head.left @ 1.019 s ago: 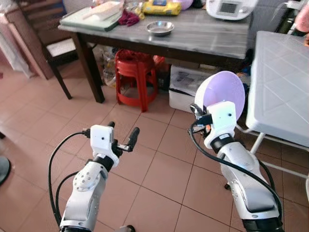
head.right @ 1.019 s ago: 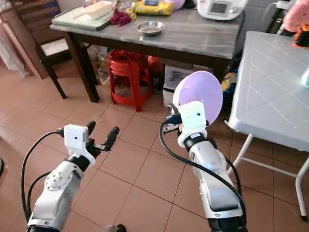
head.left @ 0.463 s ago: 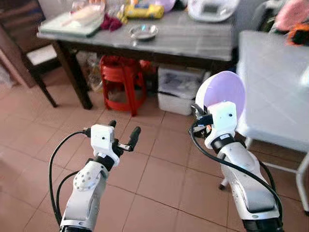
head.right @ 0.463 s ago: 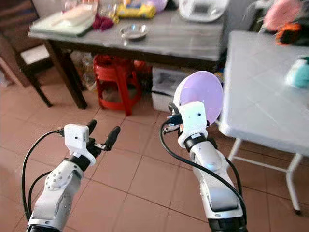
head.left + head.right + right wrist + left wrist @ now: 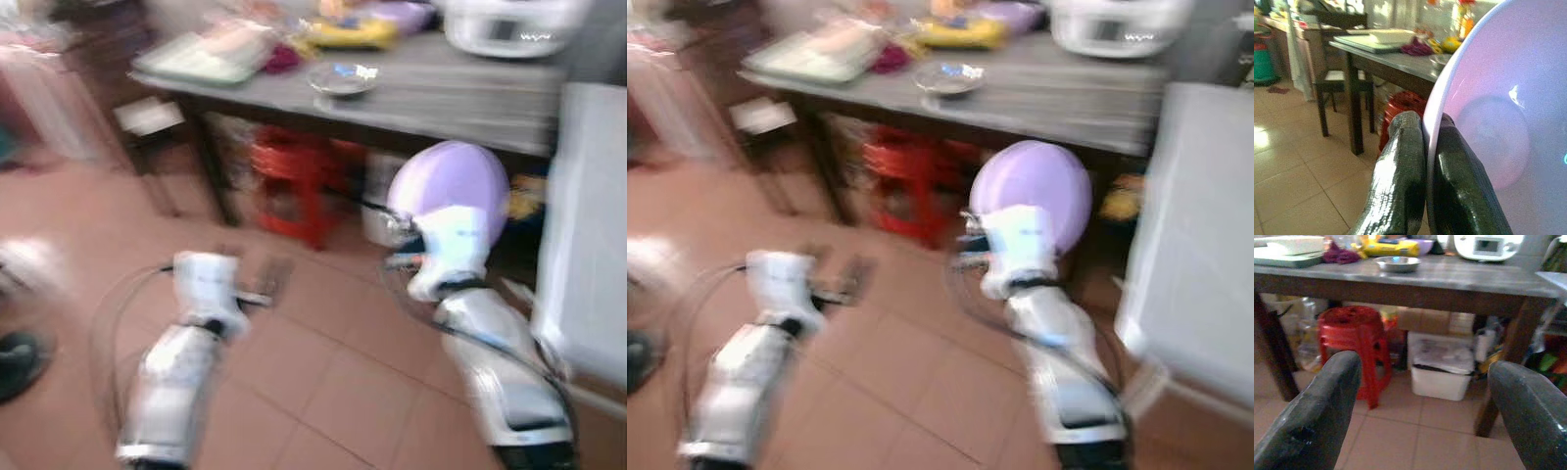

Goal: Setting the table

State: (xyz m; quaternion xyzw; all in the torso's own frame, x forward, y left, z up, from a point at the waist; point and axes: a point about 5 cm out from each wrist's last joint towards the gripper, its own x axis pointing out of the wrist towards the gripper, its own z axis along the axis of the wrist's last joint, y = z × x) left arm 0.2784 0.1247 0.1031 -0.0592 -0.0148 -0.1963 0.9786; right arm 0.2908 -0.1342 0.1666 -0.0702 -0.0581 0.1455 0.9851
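Note:
My right gripper (image 5: 1422,166) is shut on the rim of a lilac plastic bowl (image 5: 451,191), held upright on edge above the tiled floor; one finger (image 5: 1396,181) lies outside the rim and the other inside. The bowl's inside (image 5: 1498,137) faces the right wrist camera. My left gripper (image 5: 1422,396) is open and holds nothing, raised at the left (image 5: 260,284) over the floor. A grey-topped wooden table (image 5: 441,88) stands ahead with a small steel dish (image 5: 345,76) on it. The white folding table (image 5: 588,225) is at the right. Both eye views are blurred.
Under the grey table stand a red plastic stool (image 5: 1349,328) and a white box (image 5: 1442,369). On the table lie a tray (image 5: 201,59), a yellow packet (image 5: 353,34) and a white appliance (image 5: 514,24). A dark chair (image 5: 1344,73) stands at the table's left end.
The whole picture has swung and blurred, so the camera is turning; the grey table now sits more central and the white table nearer the right edge. Both grippers are moving and have turned a little.

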